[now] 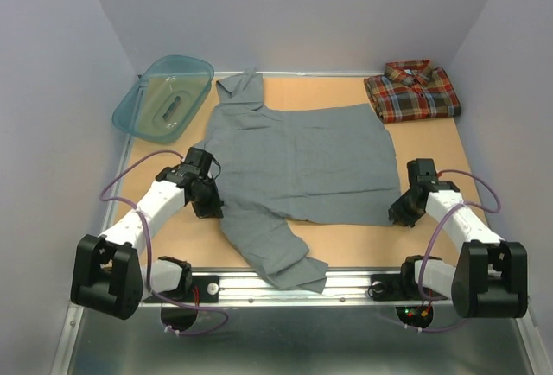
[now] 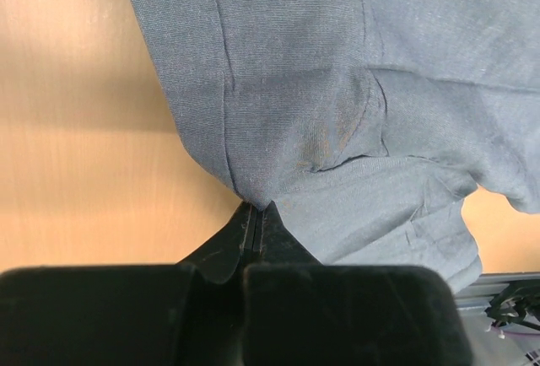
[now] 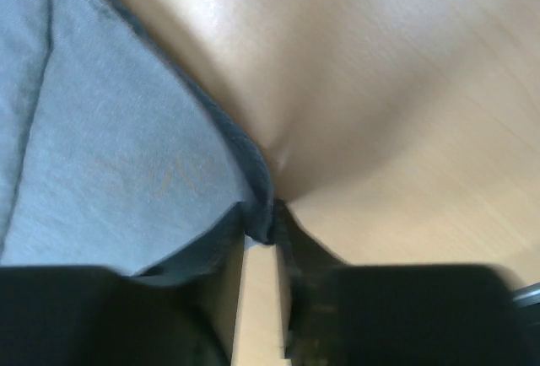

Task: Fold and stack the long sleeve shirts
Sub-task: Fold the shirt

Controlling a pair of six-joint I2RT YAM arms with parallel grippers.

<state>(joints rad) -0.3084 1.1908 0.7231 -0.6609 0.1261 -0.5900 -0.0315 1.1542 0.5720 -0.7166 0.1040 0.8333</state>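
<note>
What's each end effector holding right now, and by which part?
Left end effector: pinching the grey shirt at the underarm, where sleeve meets side. Right end effector: the shirt's hem corner lies between its jaws; firm hold cannot be told.

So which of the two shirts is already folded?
The plaid shirt in the far right corner, folded into a compact rectangle; the grey shirt lies spread open in the middle.

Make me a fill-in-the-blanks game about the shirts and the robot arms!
The plaid shirt is already ___.
The grey shirt has one ___ trailing to the near edge of the table.
The left gripper is ___ on the grey shirt.
Missing words: folded, sleeve, shut.
</note>
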